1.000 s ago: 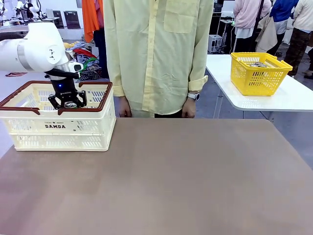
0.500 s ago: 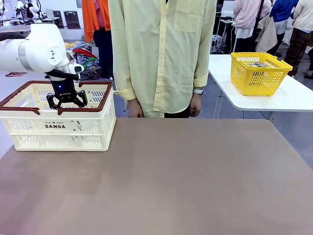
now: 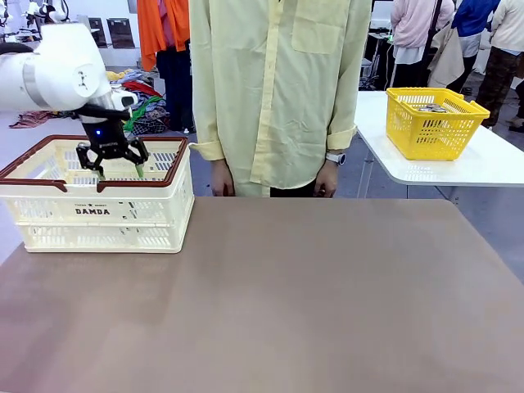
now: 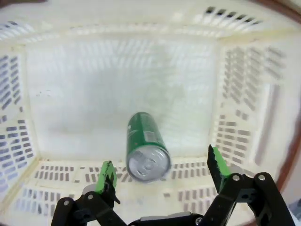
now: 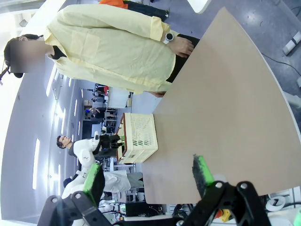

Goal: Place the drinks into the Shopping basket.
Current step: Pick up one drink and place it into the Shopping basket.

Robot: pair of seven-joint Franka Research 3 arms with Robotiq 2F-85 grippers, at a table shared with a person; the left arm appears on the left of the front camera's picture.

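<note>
The green drink can [image 4: 143,141] is seen directly below the left gripper [image 4: 160,162], in line with the gap between its green pads [image 4: 107,173]. The pads are spread wide and nothing is grasped. The can's silver top is turned up toward the gripper and its long axis runs away from it, down toward the floor of the Shopping basket [image 4: 244,94]. Whether the can is lying at rest or tipped against the floor cannot be told. The right gripper [image 5: 148,172] is held over the near side of the table [image 3: 311,295], well apart from the basket, with its jaws likewise parted and empty, so the left arm is by far the nearer to the can. With the can already inside, a straight lift away is judged to be the coming move, and the can below must not be clipped by the pads.

At the far edge of the table a person [image 3: 278,90] is seen standing with both hands hanging down.

Compared with a second ago, the left gripper has been raised from inside the basket to about rim level. Its jaws, then closed on a silver-topped can, have been opened fully. The person has shifted slightly toward the robot's right.
</note>
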